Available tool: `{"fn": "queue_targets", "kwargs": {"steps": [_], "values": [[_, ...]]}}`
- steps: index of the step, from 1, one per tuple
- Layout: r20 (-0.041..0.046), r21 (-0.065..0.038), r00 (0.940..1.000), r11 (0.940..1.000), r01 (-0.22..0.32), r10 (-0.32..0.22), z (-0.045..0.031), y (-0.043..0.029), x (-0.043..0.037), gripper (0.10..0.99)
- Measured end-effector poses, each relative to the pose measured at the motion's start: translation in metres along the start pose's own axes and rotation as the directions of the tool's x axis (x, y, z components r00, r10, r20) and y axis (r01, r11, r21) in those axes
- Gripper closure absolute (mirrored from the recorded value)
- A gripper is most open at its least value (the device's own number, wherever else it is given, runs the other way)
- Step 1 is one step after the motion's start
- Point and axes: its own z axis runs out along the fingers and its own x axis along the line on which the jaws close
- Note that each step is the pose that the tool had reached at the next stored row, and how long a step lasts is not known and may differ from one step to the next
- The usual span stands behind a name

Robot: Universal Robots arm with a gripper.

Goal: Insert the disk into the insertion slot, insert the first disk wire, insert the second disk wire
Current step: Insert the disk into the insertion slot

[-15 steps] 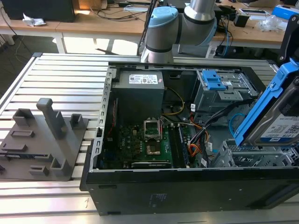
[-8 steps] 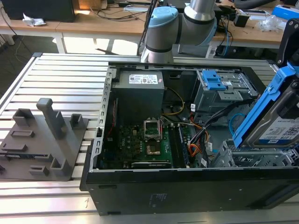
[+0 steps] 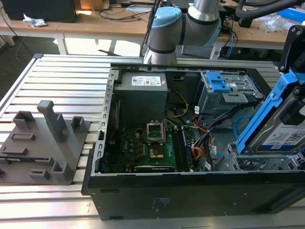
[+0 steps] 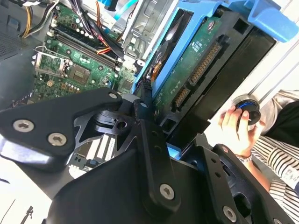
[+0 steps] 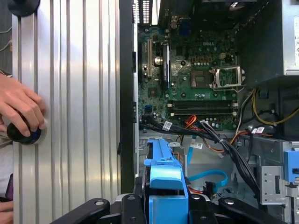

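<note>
The disk (image 3: 286,133), a silver-grey drive with a white-and-blue label in a bright blue caddy, hangs steeply tilted over the case's corner at the exterior view's right. My gripper (image 3: 294,50) is shut on its upper end. The disk's lower end reaches down to the insertion slot (image 3: 238,163), a perforated grey cage in that corner; whether they touch I cannot tell. The second wrist view shows the disk's green circuit side and connectors (image 4: 196,65) between my black fingers (image 4: 149,140). In the first wrist view the blue caddy (image 5: 163,179) sits in the gripper (image 5: 163,207).
The open computer case (image 3: 143,200) lies on a ribbed aluminium table (image 3: 66,81). A grey bay with blue latches (image 3: 224,90), loose black wires and a blue cable (image 5: 205,177) crowd the disk's surroundings. A grey fixture (image 3: 45,143) stands at the exterior view's left. A person's hand (image 5: 18,109) holds a black knob.
</note>
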Motion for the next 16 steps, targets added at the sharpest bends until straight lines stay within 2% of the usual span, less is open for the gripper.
{"fn": "queue_targets", "kwargs": {"steps": [5,16], "values": [[-0.0001,0.000,1.0000,1.0000,0.000,0.000,0.0054,-0.0008,-0.0002,0.725],[-0.0026,0.000,1.0000,1.0000,0.001,-0.001,0.0056,-0.0102,-0.0155,0.725]]}}
